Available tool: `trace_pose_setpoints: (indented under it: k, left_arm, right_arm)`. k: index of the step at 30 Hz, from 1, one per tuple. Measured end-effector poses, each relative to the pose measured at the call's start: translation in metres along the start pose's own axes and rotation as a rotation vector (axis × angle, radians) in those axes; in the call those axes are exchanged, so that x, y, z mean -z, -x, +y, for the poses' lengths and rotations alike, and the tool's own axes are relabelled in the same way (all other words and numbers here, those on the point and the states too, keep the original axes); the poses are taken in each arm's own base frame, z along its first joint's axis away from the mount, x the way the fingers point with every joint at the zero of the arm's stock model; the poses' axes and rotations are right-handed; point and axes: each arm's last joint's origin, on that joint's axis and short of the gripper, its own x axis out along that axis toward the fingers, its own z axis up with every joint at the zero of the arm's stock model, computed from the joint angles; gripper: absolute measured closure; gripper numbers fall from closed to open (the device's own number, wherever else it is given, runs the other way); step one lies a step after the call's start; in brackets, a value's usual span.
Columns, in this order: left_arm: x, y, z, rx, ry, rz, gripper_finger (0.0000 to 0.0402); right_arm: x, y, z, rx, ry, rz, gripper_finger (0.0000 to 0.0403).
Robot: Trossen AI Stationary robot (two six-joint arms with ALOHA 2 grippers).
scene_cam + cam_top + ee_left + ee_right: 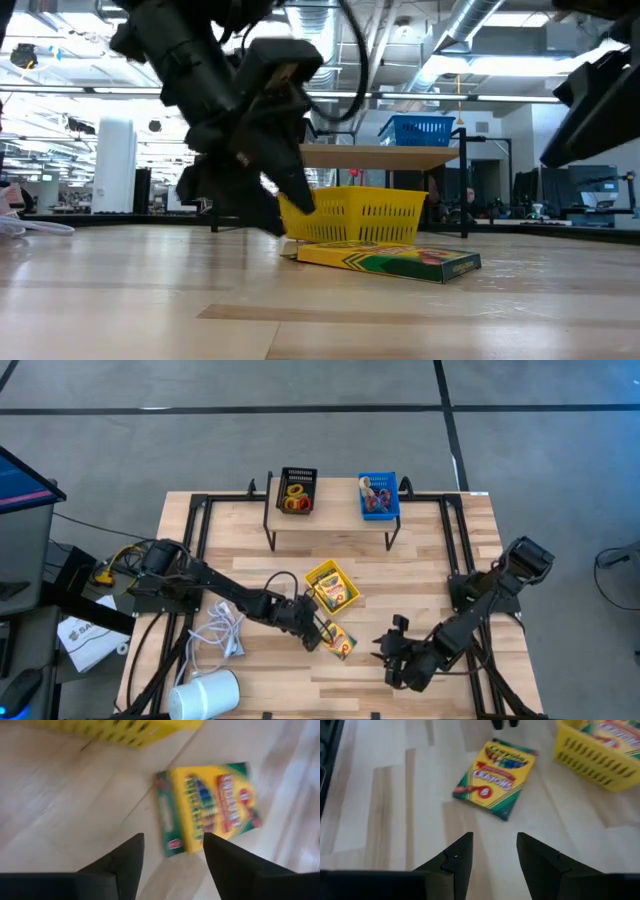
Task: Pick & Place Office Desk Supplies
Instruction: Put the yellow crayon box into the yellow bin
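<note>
Left end effector (318,632): fingers (125,865) spread apart, holding nothing, poised just beside the crayon box (339,641) that lies flat on the counter (420,570) near the middle of its front half. No contact visible.

Right end effector (388,648): fingers (457,857) parted with a clear gap, empty, toward the front right of the counter, facing the same box.

Yellow bin (332,587) sits just behind the box, another crayon box inside. Black bin (296,491) and blue bin (379,496) rest on a raised shelf (335,510) at the back edge; their contents are too small to identify. Left wrist view is blurred.
</note>
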Motion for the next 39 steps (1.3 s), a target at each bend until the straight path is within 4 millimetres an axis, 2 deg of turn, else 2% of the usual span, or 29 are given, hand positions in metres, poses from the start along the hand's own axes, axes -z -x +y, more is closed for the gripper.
trace_pose_setpoints:
  k: [11, 26, 39]
  left_arm:
    - [0.009, -0.008, 0.01, 0.076, 0.056, 0.025, 0.0207]
    - [0.009, -0.008, 0.008, 0.102, 0.051, 0.011, 0.0215]
    - [0.008, -0.008, 0.006, 0.121, 0.048, 0.001, 0.0215]
  right_arm:
    - [0.001, -0.032, 0.002, -0.045, 0.001, 0.044, 0.0253]
    - [0.004, -0.069, -0.002, -0.076, 0.005, 0.076, 0.0253]
    - [0.001, -0.077, -0.006, -0.056, -0.002, 0.058, 0.0253]
